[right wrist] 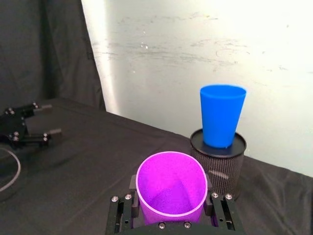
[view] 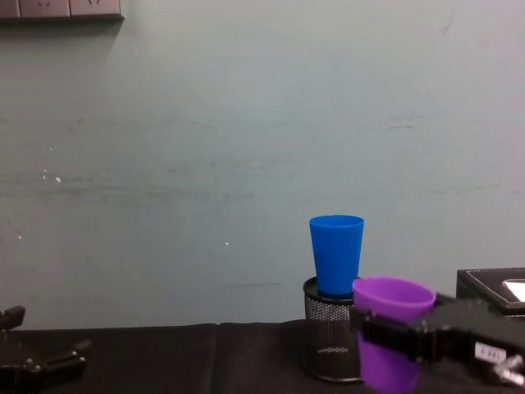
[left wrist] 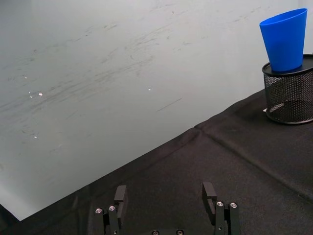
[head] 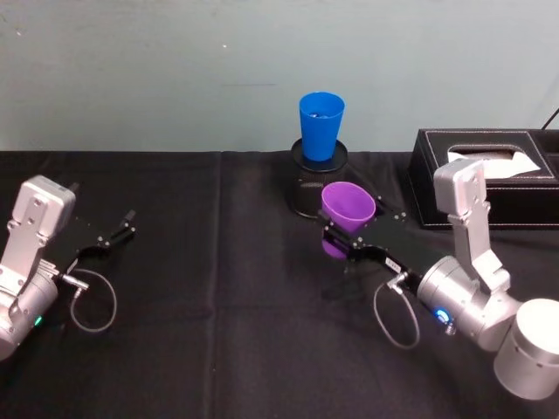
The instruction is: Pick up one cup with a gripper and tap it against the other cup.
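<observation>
Right arm (head: 472, 297): silver-grey, comes in over near right corner of table (head: 218, 349), forearm angled toward table middle, blue light ring (head: 441, 316) lit. Right gripper (head: 349, 234): flat black fingers (right wrist: 120, 215) clamped on either side of purple cup (head: 348, 206), cup mouth up. Left arm (head: 31, 262): low by table's left edge, idle. Left gripper (head: 118, 229): fingers spread apart, pointing toward far edge.

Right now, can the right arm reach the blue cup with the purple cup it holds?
Probably yes. The right hand holds the purple cup just before the blue cup, which stands atop the mesh holder; nothing lies between, but it must rise.
</observation>
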Controlling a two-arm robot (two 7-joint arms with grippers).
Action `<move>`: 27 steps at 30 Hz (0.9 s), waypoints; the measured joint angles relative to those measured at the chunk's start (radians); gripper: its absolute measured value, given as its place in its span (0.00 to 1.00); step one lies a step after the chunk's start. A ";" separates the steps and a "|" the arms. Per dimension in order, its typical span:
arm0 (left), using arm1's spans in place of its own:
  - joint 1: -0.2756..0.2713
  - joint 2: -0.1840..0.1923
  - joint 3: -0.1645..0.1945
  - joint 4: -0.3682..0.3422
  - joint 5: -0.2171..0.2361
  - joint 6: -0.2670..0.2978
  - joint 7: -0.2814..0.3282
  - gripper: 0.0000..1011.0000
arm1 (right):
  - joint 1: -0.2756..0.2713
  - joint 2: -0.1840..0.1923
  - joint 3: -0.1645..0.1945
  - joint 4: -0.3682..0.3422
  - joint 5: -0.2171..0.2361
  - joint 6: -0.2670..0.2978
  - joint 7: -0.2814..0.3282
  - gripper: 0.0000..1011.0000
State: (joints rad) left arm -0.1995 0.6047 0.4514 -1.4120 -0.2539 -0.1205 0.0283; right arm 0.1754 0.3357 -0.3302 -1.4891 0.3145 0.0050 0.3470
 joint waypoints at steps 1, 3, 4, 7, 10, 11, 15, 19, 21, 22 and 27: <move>0.000 0.000 0.000 0.000 0.000 0.000 0.000 0.99 | -0.001 0.004 0.005 -0.020 0.007 0.022 0.001 0.71; 0.000 0.000 0.000 0.000 0.000 0.000 0.000 0.99 | -0.002 0.011 0.011 -0.046 0.016 0.047 0.001 0.71; 0.000 0.000 0.000 0.000 0.000 0.000 0.000 0.99 | -0.002 0.013 0.012 -0.053 0.019 0.054 0.001 0.71; 0.000 0.000 0.000 0.000 0.000 0.000 0.000 0.99 | -0.004 0.017 0.014 -0.067 0.023 0.068 0.001 0.71; 0.000 0.000 0.000 0.000 0.000 0.000 0.000 0.99 | -0.004 0.022 0.014 -0.076 0.027 0.079 0.003 0.71; 0.000 0.000 0.000 0.000 0.000 0.000 0.000 0.99 | -0.004 0.024 0.014 -0.077 0.030 0.083 0.005 0.71; 0.000 0.000 0.000 0.000 0.000 0.000 0.000 0.99 | -0.002 0.027 0.013 -0.076 0.036 0.093 0.008 0.71; 0.000 0.000 0.000 0.000 0.000 0.000 0.000 0.99 | 0.000 0.031 0.011 -0.075 0.041 0.099 0.010 0.71; 0.000 0.000 0.000 0.000 0.000 0.000 0.000 0.99 | -0.001 0.033 0.010 -0.075 0.044 0.099 0.013 0.71; 0.000 0.000 0.000 0.000 0.000 0.000 0.000 0.99 | -0.001 0.033 0.010 -0.075 0.044 0.099 0.013 0.71; 0.000 0.000 0.000 0.000 0.000 0.000 0.000 0.99 | -0.001 0.033 0.010 -0.075 0.044 0.099 0.013 0.71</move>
State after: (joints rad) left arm -0.1996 0.6047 0.4514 -1.4120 -0.2539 -0.1205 0.0283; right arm 0.1748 0.3688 -0.3200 -1.5642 0.3589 0.1036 0.3603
